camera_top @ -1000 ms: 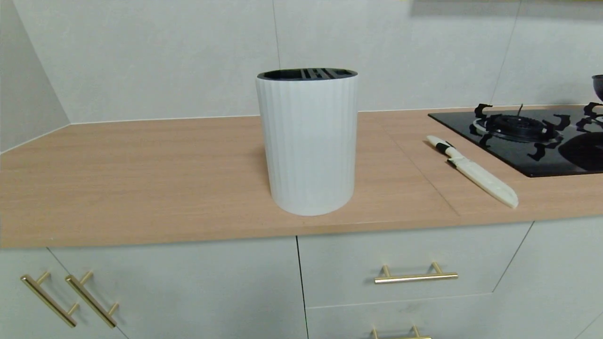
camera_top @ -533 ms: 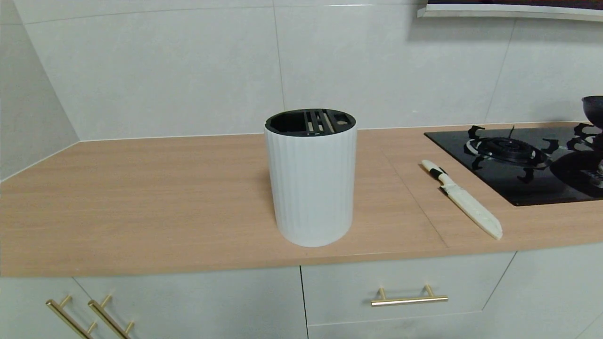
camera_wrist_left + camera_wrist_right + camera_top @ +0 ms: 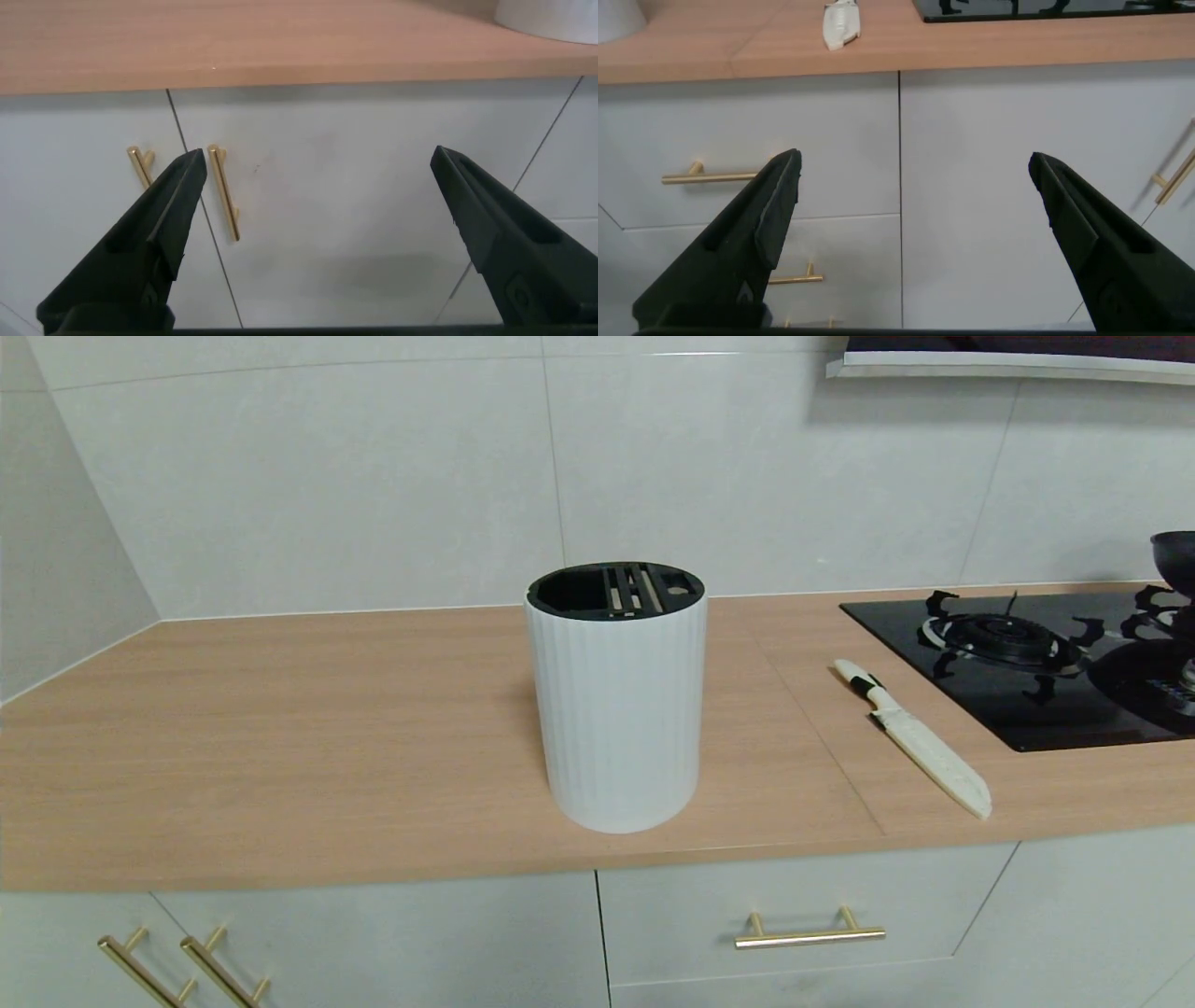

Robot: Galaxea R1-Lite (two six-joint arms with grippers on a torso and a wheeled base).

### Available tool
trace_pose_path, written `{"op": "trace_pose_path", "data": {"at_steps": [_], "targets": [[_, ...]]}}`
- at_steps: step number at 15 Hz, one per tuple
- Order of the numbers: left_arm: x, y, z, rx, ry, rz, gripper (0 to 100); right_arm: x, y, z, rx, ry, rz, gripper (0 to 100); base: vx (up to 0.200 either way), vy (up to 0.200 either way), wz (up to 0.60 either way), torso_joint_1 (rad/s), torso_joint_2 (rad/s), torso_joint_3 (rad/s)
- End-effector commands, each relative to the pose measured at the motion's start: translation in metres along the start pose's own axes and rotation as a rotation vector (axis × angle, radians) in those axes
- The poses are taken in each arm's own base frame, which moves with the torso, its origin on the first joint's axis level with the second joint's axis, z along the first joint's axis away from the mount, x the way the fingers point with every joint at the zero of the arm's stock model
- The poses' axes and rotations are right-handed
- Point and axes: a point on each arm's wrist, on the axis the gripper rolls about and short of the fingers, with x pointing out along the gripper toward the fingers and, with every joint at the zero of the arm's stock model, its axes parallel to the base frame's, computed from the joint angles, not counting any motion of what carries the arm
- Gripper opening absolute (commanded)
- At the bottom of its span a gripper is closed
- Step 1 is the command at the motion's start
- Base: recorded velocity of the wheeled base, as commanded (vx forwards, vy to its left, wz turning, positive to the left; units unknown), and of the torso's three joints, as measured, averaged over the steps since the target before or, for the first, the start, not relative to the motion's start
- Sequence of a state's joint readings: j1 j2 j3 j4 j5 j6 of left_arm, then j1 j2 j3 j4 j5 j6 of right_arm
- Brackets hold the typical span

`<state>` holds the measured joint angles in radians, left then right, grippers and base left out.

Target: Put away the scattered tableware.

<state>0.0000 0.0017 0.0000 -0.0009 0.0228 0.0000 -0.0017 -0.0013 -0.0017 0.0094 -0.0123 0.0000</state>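
Pale wall tiles stand behind a long wooden counter (image 3: pixel 280 728) with grey cabinet fronts under it. On the counter I count one white ribbed holder (image 3: pixel 618 709), one knife (image 3: pixel 920 747) and one black gas hob (image 3: pixel 1008 653) set into the top at the right.

Holder stands upright near the front edge, about in the middle, and its black top has several slots. The knife lies flat between the holder and the hob, well apart from the holder and just beside the hob's corner. Its handle points to the wall and its white blade tip comes close to the front edge.

The left hand (image 3: pixel 318 163) is low, before the cabinet doors with two brass handles (image 3: pixel 224 191). Its fingers are wide apart and they hold and touch nothing. The right hand (image 3: pixel 915 163) is also below the counter edge, before a drawer with one brass handle (image 3: pixel 710 175). It is wide apart too, holding nothing.

Left of the holder the counter is bare wood up to the corner wall.
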Motion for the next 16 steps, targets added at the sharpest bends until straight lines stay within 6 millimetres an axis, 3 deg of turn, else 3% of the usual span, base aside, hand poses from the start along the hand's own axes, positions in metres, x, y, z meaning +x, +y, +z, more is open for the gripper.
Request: {"op": "trace_pose_path", "data": {"at_steps": [1, 16], "targets": [[0.0, 0.0, 0.0001, 0.0, -0.001, 0.0, 100, 0.0001, 0.0, 0.0, 0.0, 0.001, 0.0, 100, 0.0, 0.0, 0.0, 0.051, -0.09, -0.056], [0.0, 0.0, 0.0001, 0.0, -0.001, 0.0, 100, 0.0001, 0.0, 0.0, 0.0, 0.001, 0.0, 100, 0.0, 0.0, 0.0, 0.223, -0.49, -0.268]]}}
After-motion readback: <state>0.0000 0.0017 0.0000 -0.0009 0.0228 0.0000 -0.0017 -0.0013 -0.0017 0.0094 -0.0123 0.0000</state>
